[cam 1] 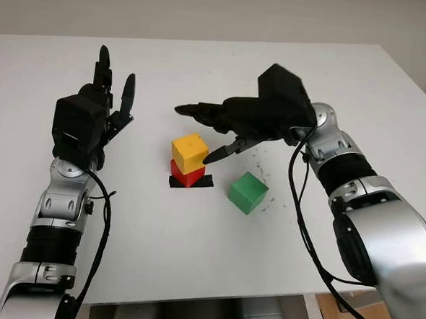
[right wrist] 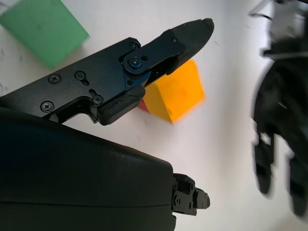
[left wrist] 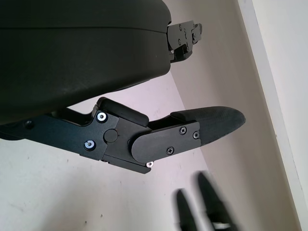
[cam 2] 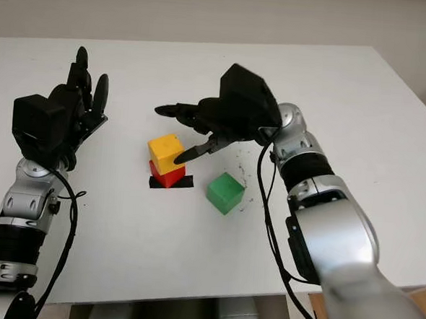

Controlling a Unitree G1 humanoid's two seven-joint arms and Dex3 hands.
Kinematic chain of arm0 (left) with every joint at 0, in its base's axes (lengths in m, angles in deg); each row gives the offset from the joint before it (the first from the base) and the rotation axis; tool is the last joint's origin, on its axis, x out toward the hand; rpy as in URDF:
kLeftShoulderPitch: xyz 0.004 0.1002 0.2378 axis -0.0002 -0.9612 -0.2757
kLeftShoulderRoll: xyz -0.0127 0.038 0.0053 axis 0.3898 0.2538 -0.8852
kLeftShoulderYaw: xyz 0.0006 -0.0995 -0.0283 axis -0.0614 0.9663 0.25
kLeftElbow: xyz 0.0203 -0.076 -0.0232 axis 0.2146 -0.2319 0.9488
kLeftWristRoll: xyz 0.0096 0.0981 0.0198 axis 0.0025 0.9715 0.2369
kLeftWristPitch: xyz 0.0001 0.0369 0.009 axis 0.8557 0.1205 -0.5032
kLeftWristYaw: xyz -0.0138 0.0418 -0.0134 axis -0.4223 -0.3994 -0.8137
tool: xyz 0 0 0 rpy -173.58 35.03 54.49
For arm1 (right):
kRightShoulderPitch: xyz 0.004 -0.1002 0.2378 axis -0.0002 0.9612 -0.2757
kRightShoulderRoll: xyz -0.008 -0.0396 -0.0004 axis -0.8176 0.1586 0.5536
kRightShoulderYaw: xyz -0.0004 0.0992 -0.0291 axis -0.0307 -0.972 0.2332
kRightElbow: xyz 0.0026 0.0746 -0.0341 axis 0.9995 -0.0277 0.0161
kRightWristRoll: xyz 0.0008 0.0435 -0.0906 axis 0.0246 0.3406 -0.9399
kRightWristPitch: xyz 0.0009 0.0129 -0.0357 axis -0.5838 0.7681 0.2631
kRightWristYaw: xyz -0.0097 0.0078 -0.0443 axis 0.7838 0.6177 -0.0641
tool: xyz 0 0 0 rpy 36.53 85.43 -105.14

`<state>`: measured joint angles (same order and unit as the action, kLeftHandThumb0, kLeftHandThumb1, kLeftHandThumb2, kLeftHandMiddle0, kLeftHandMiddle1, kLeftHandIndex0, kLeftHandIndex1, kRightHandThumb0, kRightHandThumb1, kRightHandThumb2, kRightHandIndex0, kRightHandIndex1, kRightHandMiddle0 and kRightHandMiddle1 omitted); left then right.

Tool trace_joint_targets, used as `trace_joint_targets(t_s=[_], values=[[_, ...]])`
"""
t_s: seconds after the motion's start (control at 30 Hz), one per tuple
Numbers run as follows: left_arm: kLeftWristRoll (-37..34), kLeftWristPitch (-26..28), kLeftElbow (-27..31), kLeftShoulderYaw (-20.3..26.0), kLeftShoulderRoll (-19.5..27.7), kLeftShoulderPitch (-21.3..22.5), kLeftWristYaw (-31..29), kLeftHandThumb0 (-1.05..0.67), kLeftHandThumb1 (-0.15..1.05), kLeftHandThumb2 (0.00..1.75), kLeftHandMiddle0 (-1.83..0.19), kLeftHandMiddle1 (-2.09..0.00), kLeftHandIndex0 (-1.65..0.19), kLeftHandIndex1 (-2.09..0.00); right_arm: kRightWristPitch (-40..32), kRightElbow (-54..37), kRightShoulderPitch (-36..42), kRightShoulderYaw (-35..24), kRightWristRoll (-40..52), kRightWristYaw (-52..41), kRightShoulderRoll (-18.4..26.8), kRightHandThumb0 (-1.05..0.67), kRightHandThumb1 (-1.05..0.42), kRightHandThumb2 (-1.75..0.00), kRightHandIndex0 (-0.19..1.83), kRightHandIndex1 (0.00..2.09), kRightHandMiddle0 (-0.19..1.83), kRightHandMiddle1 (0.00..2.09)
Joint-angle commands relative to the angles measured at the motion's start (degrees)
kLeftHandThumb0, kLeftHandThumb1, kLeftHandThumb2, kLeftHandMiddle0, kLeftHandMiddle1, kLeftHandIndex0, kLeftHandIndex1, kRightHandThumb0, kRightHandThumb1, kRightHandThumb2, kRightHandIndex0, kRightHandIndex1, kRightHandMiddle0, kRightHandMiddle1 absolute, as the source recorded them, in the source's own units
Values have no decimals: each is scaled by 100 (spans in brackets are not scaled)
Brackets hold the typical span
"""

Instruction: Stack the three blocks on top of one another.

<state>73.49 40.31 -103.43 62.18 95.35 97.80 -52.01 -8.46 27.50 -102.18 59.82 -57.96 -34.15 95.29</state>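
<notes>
Where the white tabletop (cam 1: 193,245) carries the three blocks, the yellow block (cam 1: 189,152) sits on the red block (cam 1: 187,174), turned slightly askew to it, and the red block rests on a strip of black tape (cam 1: 191,181). Green block (cam 1: 248,193) lies alone on the tabletop just beside this pair, on the right arm's side, apart from both. Right hand (cam 1: 222,131) hovers open above and just behind the yellow block, holding nothing; one finger (cam 1: 224,153) points down toward the yellow block's upper edge without clearly touching it, while the others reach out level over the tabletop beyond the stack. Right wrist view places the yellow block (right wrist: 175,94) under that finger (right wrist: 185,33), with the green block (right wrist: 45,29) off to one side. Left hand (cam 1: 104,102) is raised at the left of the tabletop, open and empty, well apart from the blocks.
</notes>
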Motion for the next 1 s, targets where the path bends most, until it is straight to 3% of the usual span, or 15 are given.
trace_joint_targets(t_s=[0.0,0.13,0.27,0.3,0.37,0.43,0.8,0.97], values=[[3,17,108,12,-11,-12,18,-75,105,67,19,0,19,0,-170,-438,-70,-226,181,101,255,-71,-86,-5,-19,0,-15,4],[-30,26,88,44,-25,-5,49,-76,105,67,19,0,19,0,-436,-1316,262,-443,371,296,603,-64,-86,-6,-13,4,-5,9],[-29,-61,36,29,2,7,15,-76,105,66,19,0,19,0,253,-2010,677,-416,196,465,1106,-57,-83,-4,9,15,13,19],[-25,-62,39,26,6,7,11,-75,105,66,19,0,19,0,342,-2102,737,-407,188,475,1175,-56,-82,-5,13,18,14,25],[-32,-68,34,29,5,13,6,-75,105,67,19,0,19,0,447,-2458,944,-386,110,492,1421,-54,-81,-5,16,23,4,58],[-41,-69,19,30,17,20,-19,-75,105,66,19,0,19,0,541,-2866,1193,-385,3,525,1679,-54,-82,-6,16,24,3,68],[-99,-79,-12,29,79,63,-235,-75,105,66,19,0,19,0,1471,-4477,2316,-91,-1013,856,2694,-54,-88,-6,22,7,30,18],[-123,-114,-84,44,74,107,-264,-76,105,66,19,0,19,0,2407,-4778,2647,109,-1570,1297,2844,-58,-87,-5,24,7,40,15]])
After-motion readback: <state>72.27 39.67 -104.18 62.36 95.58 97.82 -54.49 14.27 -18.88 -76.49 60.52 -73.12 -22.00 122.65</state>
